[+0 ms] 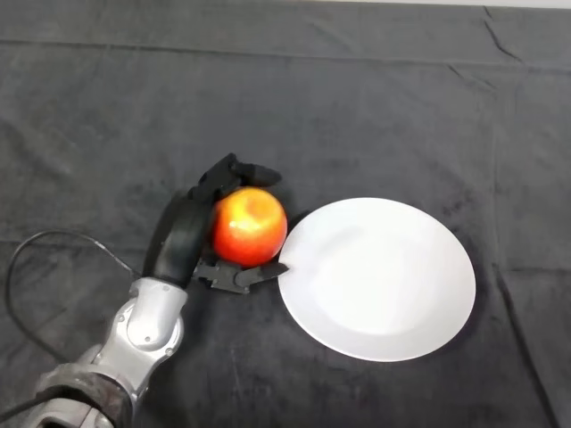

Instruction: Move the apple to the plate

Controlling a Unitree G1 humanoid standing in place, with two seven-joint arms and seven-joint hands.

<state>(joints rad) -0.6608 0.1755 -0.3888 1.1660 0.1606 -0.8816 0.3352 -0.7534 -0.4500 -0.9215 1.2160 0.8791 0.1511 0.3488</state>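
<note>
Head view is showing the robot's black left hand (183, 236) curling its fingers (241, 169) and thumb round a round red-and-yellow apple (249, 226), gripping it from the left. The apple is sitting just beside the left rim of the round white plate (379, 278), on the dark cloth-covered table (357, 107), not yet on the plate.

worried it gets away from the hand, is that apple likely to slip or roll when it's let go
The apple looks round and glossy, so it could slip in the left hand curled round it. It would probably roll once released. The white plate looks shallow and may barely stop it.
</note>
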